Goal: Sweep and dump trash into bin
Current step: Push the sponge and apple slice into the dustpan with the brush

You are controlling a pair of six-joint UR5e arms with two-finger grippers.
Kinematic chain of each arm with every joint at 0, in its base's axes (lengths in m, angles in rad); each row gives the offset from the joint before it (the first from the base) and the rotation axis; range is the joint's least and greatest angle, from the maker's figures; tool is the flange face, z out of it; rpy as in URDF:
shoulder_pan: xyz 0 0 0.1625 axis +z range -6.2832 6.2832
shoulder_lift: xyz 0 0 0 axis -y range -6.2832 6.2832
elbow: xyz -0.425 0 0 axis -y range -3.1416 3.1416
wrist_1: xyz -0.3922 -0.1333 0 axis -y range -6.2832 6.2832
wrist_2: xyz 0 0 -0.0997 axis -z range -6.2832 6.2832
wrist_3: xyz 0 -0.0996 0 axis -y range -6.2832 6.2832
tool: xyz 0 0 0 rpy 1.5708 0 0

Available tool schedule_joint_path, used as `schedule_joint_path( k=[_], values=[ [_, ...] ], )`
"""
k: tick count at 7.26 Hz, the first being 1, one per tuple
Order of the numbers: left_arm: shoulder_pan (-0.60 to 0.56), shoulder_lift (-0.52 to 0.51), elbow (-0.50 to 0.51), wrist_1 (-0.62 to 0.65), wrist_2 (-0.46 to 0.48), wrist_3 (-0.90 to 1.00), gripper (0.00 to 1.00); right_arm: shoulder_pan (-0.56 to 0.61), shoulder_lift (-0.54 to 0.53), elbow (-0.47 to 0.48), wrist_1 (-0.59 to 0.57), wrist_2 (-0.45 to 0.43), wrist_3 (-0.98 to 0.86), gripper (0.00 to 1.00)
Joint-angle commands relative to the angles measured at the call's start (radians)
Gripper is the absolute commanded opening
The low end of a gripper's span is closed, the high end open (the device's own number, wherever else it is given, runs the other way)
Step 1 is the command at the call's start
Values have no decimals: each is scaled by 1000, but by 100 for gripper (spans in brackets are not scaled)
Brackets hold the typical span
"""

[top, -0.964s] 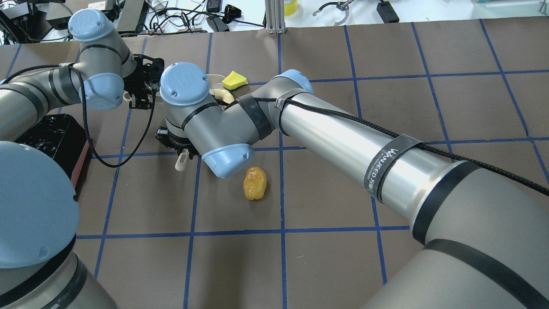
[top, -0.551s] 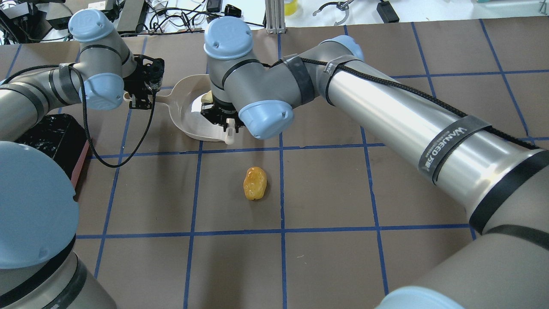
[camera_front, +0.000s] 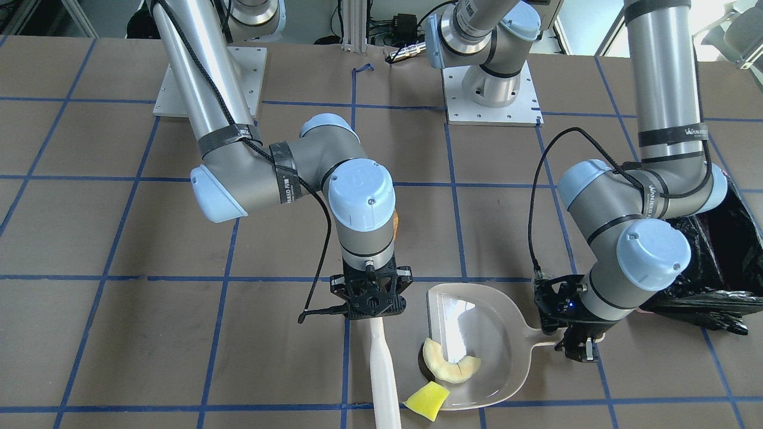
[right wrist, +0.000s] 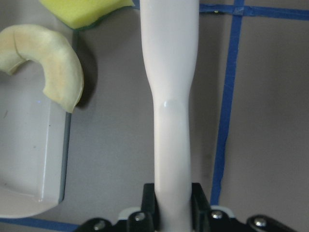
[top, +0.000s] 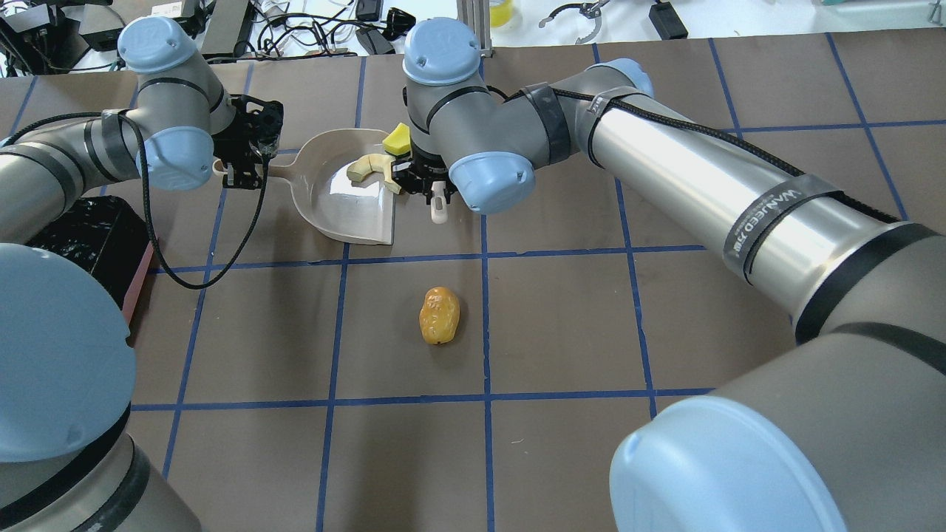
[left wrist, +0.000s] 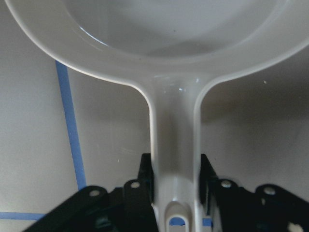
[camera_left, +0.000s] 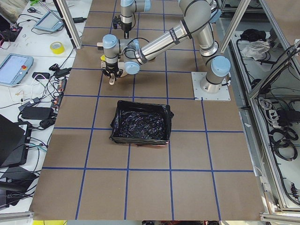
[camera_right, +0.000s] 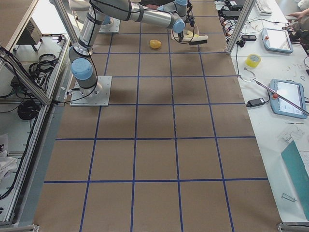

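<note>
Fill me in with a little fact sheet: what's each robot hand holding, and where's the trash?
Left hand: shut on the handle of the dustpan
Right hand: shut on a white-handled brush
Cream rind: lying across the dustpan's lip
Yellow wedge: on the table, just outside the lip
Amber lump: alone on the table, unswept
Bin: black-lined, at the robot's left side

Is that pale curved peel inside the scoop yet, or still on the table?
Mostly in: the cream crescent lies on the floor of the dustpan, with one tip overhanging its open lip.
</note>
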Motion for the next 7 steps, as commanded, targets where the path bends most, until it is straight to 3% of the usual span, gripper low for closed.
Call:
schedule_joint_path(
  k=[1, 2, 7],
  values=[
    [0, -2, 0, 0, 0, 0, 32, -3, 27, 6, -39, 59, 95, 0],
    [0, -2, 0, 0, 0, 0, 32, 0, 32, 8, -47, 147, 135, 0],
    [0, -1, 0, 0, 0, 0, 32, 92, 3, 12, -44, 155, 333, 0]
  ],
)
